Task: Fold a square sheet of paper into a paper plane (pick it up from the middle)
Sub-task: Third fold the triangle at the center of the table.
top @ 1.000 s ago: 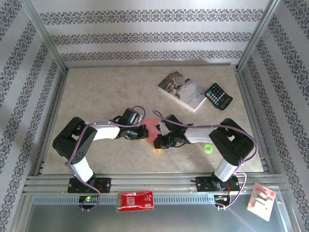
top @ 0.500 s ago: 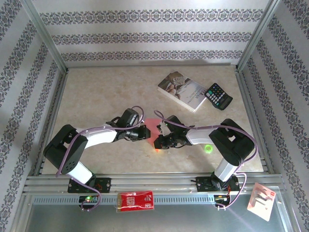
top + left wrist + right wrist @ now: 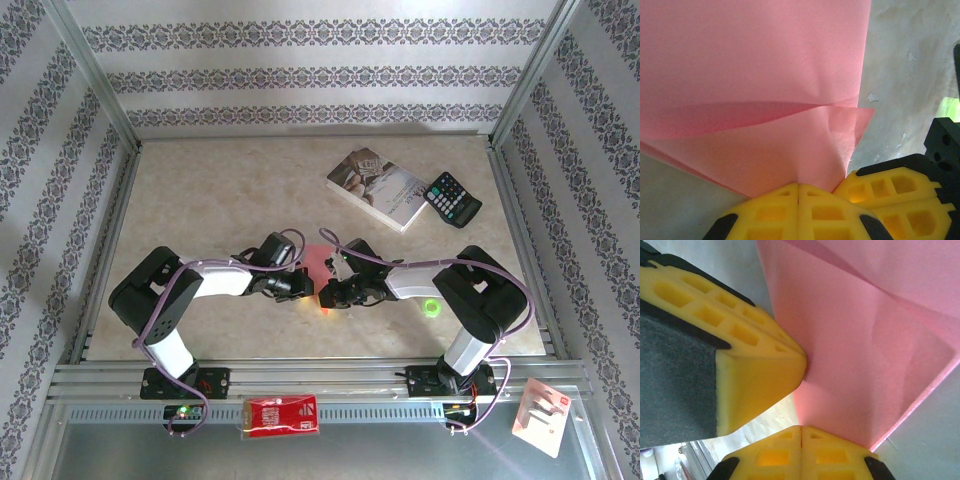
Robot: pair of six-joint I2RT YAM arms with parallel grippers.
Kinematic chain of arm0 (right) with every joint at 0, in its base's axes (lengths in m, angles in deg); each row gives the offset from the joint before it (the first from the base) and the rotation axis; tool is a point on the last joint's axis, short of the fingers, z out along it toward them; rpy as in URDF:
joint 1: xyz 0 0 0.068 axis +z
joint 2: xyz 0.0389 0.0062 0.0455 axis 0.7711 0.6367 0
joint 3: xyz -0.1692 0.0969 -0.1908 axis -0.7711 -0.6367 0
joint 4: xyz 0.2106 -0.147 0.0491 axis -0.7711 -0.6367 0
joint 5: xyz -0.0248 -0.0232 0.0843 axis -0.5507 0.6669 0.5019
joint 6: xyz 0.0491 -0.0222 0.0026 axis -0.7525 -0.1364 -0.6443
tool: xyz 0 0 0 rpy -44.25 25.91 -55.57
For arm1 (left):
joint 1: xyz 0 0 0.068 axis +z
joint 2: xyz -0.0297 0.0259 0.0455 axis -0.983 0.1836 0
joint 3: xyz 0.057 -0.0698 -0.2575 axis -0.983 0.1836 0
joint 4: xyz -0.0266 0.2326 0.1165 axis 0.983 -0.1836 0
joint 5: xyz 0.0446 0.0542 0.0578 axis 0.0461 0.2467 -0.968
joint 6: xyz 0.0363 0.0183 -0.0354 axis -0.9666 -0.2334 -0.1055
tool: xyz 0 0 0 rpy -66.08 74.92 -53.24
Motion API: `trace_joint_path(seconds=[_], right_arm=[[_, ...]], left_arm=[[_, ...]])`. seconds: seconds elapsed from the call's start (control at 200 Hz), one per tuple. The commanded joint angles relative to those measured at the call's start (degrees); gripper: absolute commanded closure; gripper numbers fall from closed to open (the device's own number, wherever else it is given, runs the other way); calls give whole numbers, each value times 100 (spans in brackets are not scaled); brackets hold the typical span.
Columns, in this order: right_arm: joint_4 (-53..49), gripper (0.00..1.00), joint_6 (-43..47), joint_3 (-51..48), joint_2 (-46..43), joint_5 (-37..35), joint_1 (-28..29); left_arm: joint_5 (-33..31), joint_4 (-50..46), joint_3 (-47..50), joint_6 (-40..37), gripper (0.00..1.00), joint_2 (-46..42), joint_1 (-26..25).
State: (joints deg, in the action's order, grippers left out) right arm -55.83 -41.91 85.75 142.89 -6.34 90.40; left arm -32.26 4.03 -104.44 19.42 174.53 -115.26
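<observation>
left hand (image 3: 798,187), right hand (image 3: 801,428), tips meeting low, both pinching pink sheet (image 3: 755,60)

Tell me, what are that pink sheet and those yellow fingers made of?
The pink sheet looks like thin matte paper: it holds sharp creases, and light glows through its layers. The yellow fingers seem to be moulded plastic or firm rubber, matte, with square pockets cast in; the look leaves open which.

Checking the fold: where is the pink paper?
Top view: the pink paper is mid-table, pinched between the left gripper and right gripper, nearer than the book.
</observation>
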Motion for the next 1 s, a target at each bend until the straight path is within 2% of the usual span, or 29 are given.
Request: trace_joint_path(seconds=[0.0,0.215,0.824,0.994], right_arm=[[-937,100,153,-258,338,-553,-44],[-1279,100,283,-223,348,-656,-41],[-1415,100,344,-257,314,-703,-43],[-1383,100,327,-276,253,-653,-43]], left_arm=[[-153,23,-36,-192,99,127,191],[-142,-150,-147,-391,99,171,429],[-323,-499,-598,-804,99,601,1340],[-353,-593,-752,-894,95,541,1582]])
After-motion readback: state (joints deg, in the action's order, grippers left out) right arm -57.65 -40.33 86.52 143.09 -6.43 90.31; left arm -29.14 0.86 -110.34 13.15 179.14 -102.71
